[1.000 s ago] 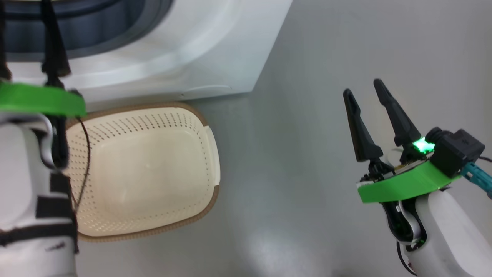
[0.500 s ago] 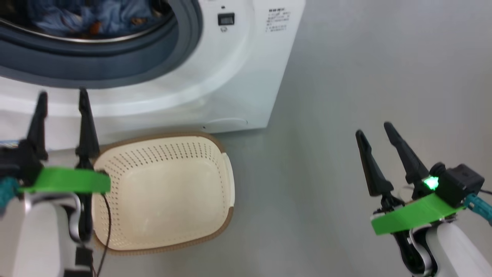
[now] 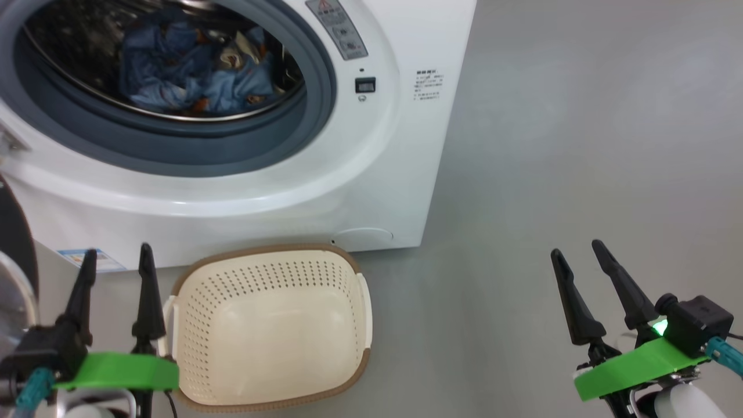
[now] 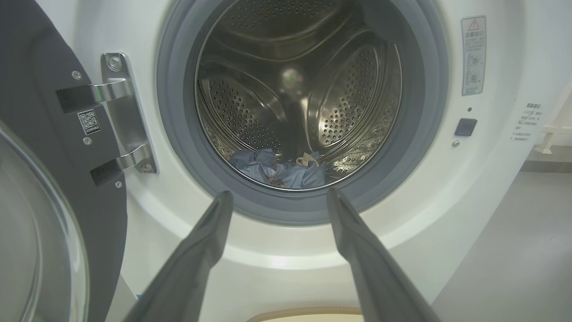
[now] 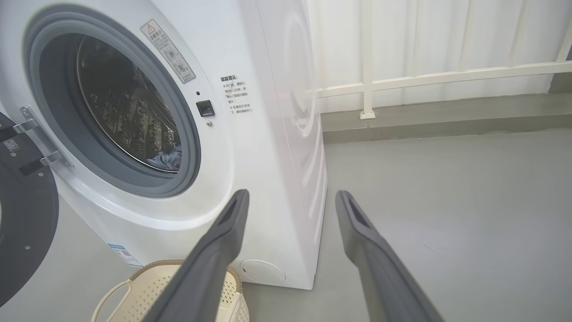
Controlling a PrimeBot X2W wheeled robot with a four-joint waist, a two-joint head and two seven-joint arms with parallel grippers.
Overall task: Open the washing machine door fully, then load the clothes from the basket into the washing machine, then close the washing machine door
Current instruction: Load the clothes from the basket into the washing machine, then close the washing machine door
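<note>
The white washing machine stands with its door swung wide to the left on its hinge. Blue clothes lie in the steel drum, also seen low in the drum in the left wrist view. The cream basket sits on the floor in front of the machine with nothing in it. My left gripper is open just left of the basket, fingers pointing at the machine's front. My right gripper is open over bare floor to the right.
Grey floor spreads to the right of the machine. A white railing and pale curtain stand behind. The open door's black rim sits close to my left arm.
The head camera has tilted up, bringing the drum and the clothes inside into view. Both grippers stay open and sit lower in the picture.
</note>
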